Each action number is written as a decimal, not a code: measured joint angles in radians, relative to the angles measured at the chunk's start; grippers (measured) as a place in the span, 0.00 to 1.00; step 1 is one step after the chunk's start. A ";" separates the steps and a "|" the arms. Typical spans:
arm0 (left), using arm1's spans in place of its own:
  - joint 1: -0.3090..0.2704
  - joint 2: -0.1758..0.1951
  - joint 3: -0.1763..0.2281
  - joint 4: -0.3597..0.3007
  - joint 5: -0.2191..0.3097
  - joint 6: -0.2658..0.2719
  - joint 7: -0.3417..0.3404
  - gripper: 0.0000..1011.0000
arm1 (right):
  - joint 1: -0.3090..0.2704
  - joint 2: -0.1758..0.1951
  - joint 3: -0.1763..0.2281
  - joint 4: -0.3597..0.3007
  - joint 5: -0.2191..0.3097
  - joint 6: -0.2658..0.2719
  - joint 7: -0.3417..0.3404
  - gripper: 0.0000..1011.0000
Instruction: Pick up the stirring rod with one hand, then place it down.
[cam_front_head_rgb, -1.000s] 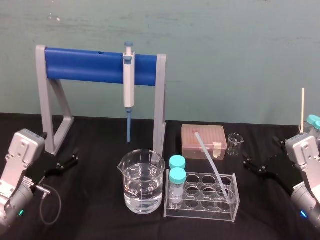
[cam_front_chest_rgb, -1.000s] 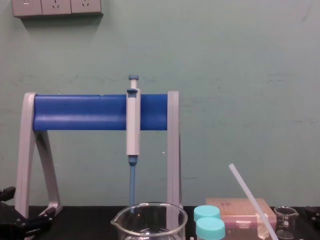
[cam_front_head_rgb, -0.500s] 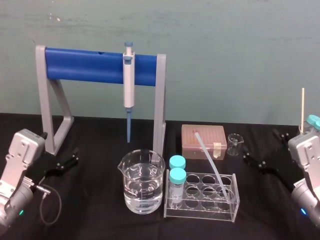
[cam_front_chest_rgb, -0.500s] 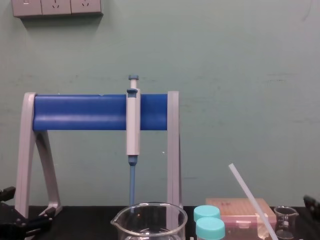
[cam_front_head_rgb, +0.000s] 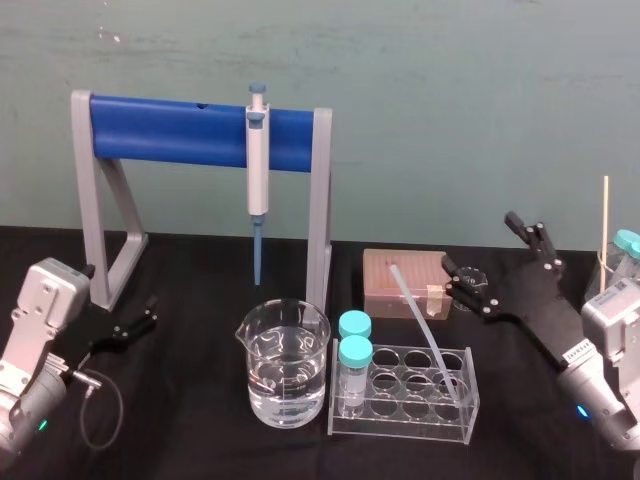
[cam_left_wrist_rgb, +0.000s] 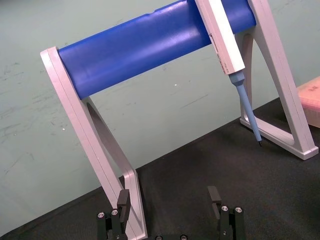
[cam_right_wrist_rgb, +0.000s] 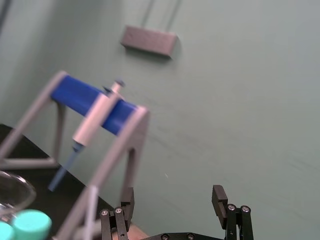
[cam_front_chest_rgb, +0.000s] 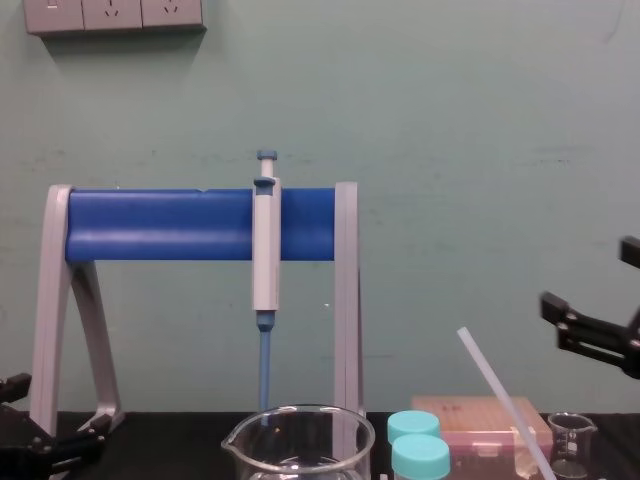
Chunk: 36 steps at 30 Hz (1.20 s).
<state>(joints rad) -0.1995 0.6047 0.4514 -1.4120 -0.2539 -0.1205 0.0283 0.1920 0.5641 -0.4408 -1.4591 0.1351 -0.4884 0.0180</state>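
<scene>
The stirring rod (cam_front_head_rgb: 425, 330) is a translucent white stick leaning in the clear tube rack (cam_front_head_rgb: 405, 412), its upper end over the pink box. In the chest view the stirring rod (cam_front_chest_rgb: 500, 395) slants up to the left. My right gripper (cam_front_head_rgb: 487, 250) hangs open above the table just right of the rod's top, nothing between its fingers; it also shows in the chest view (cam_front_chest_rgb: 592, 285) and its own wrist view (cam_right_wrist_rgb: 173, 196). My left gripper (cam_front_head_rgb: 135, 325) rests open low at the far left, near the stand's foot, also seen in its wrist view (cam_left_wrist_rgb: 169, 197).
A large beaker of water (cam_front_head_rgb: 283, 365) stands left of the rack, with two teal-capped tubes (cam_front_head_rgb: 354, 350) in the rack's left end. A grey pipette (cam_front_head_rgb: 258, 165) hangs on the blue-barred stand (cam_front_head_rgb: 170, 130). The pink box (cam_front_head_rgb: 407, 283) and a small beaker (cam_front_head_rgb: 470, 290) sit behind.
My right gripper has lifted from the table's right edge and swung up and left toward the rod's upper end, still open. The left arm and the rod have not moved.
</scene>
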 joint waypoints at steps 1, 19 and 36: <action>0.000 0.000 0.000 0.000 0.000 0.000 0.000 0.99 | 0.004 -0.002 -0.002 0.002 0.001 -0.009 0.010 0.99; 0.000 0.000 0.000 0.000 0.000 0.000 0.000 0.99 | 0.069 -0.054 -0.043 0.063 0.209 0.001 0.283 0.99; 0.000 0.000 0.000 0.000 0.000 0.000 0.000 0.99 | 0.118 -0.088 -0.033 0.117 0.265 0.164 0.371 0.99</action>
<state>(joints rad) -0.1995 0.6047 0.4514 -1.4120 -0.2539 -0.1205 0.0283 0.3097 0.4763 -0.4740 -1.3419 0.4000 -0.3242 0.3889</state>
